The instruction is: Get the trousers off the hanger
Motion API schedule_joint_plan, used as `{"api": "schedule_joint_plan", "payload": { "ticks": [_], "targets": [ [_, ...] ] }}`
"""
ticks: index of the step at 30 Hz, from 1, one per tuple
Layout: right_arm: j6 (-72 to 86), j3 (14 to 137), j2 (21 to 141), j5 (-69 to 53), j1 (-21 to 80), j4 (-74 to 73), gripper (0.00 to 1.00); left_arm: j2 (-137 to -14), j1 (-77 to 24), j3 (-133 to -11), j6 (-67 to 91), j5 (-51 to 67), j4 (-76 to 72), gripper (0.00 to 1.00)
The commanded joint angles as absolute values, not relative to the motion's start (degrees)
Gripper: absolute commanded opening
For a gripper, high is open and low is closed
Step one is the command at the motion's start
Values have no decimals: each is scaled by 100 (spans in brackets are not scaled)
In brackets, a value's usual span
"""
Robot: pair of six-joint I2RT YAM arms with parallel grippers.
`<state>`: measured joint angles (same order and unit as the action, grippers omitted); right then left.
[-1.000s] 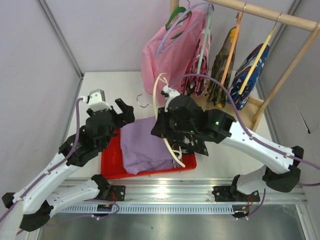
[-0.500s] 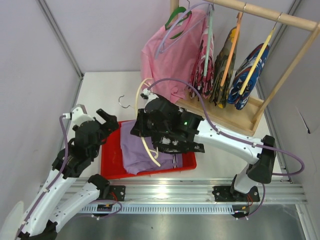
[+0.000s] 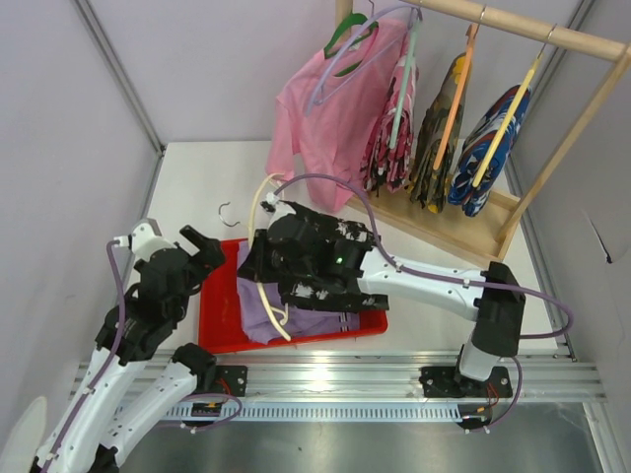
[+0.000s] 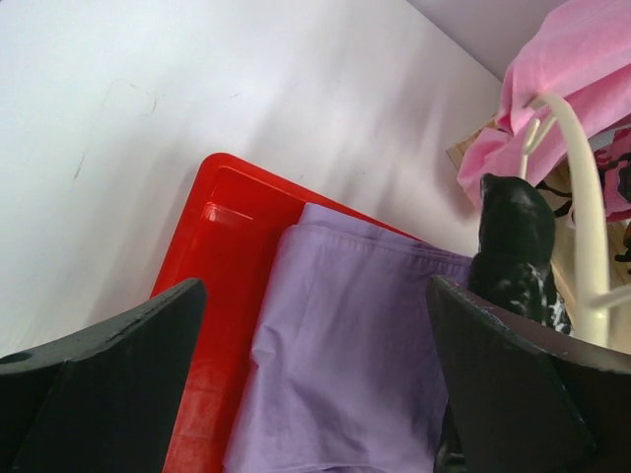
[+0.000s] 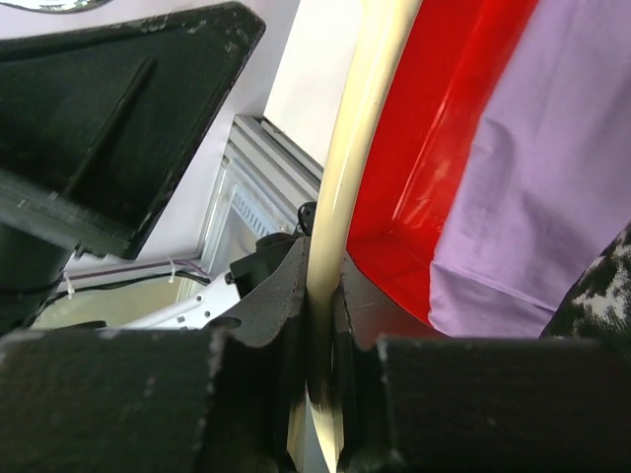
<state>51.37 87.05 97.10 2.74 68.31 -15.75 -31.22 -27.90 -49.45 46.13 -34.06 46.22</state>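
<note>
Pale lavender trousers (image 3: 258, 307) (image 4: 365, 355) lie in the red tray (image 3: 219, 317) (image 4: 212, 266). Above them, my right gripper (image 3: 274, 281) (image 5: 320, 291) is shut on the rod of a cream hanger (image 3: 264, 212) (image 5: 355, 148). Black white-speckled trousers (image 3: 330, 296) (image 4: 513, 246) (image 5: 603, 281) hang from that hanger, draped around my right wrist. My left gripper (image 3: 177, 246) (image 4: 311, 379) stands open at the tray's left edge with nothing between its fingers (image 4: 99, 374).
A wooden rack (image 3: 523, 28) at the back right carries a pink shirt (image 3: 330, 113) (image 4: 582, 59) and several patterned garments (image 3: 493, 138) on hangers. Its base (image 3: 498, 209) rests on the table. A metal rail (image 3: 345, 379) runs along the near edge.
My right arm has swung left and lower over the tray with the hanger in its grip. My left arm has drawn back to the left, still open.
</note>
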Motion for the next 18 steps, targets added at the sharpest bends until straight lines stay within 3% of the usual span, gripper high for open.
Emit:
{"api": "schedule_joint_plan", "payload": {
  "ticks": [1, 7, 18],
  "targets": [
    [5239, 9026, 9826, 185, 6934, -536, 0, -2998, -2698, -5010, 4702, -3393, 4781, 100],
    [5027, 9790, 10195, 123, 7022, -878, 0, -2918, -2681, -5019, 4737, -3463, 4939, 99],
    [4852, 10037, 9976, 79, 7058, -765, 0, -2927, -2584, -4755, 4922, -3261, 4922, 99]
  ]
}}
